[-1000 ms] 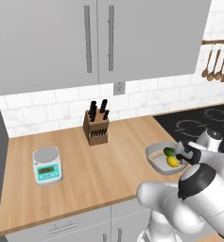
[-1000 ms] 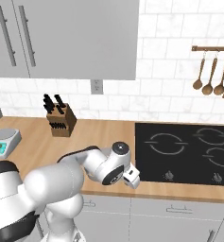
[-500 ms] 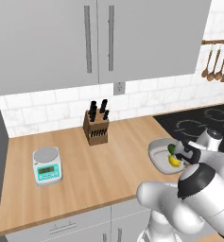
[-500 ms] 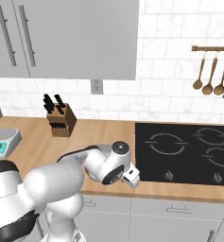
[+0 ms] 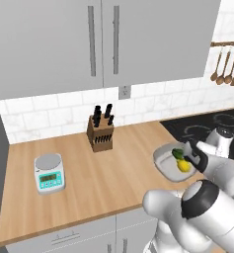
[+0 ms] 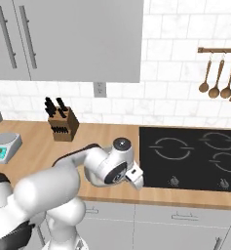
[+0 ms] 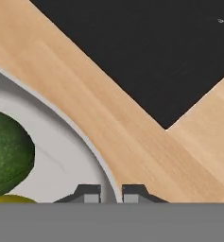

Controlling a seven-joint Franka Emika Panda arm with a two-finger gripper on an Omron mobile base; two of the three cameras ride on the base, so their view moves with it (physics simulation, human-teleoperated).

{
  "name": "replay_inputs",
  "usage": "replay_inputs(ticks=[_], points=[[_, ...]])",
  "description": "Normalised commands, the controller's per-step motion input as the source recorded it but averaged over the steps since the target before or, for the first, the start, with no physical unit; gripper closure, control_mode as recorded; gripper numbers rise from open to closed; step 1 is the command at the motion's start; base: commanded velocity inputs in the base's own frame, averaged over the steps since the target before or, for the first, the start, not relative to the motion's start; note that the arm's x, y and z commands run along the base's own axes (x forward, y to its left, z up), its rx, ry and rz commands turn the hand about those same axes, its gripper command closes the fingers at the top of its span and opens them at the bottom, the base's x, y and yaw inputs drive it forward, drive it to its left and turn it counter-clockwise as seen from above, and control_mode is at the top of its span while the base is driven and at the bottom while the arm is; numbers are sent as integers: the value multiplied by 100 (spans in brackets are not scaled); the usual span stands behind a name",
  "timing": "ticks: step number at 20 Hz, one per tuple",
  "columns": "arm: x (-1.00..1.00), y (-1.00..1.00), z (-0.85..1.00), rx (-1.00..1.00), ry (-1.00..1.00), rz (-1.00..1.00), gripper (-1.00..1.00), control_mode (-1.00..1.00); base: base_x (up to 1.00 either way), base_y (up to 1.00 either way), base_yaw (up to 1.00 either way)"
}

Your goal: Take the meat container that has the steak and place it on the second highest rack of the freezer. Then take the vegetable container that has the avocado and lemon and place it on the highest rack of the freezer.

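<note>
Gripper point(image 7: 110, 193) open astride the vegetable container's point(image 7: 92, 156) rim, avocado point(image 7: 7, 153) at nine o'clock, ready for lifting.

The light is bright and even all over. Shadows are very soft and faint. No shiny glare shows anywhere. The pictures look a bit fuzzy, and the close hand view looks smooth and blurry.
</note>
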Motion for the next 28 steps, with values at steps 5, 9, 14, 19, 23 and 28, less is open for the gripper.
replay_inputs(ticks=[5, 9, 14, 19, 23, 28], points=[[-16, 8, 69, -2, 5, -29, 100, -100, 0, 0, 0], [-28, 20, 66, 0, 2, -29, 100, -100, 0, 0, 0], [-41, 41, 72, 4, -7, -24, 100, -100, 0, 0, 0], [-58, 54, 52, 9, -13, -19, 100, -100, 0, 0, 0], [-35, 31, 53, 19, -7, -6, 100, -100, 0, 0, 0], [0, 33, 66, 15, -2, -1, 100, -100, 0, 0, 0]])
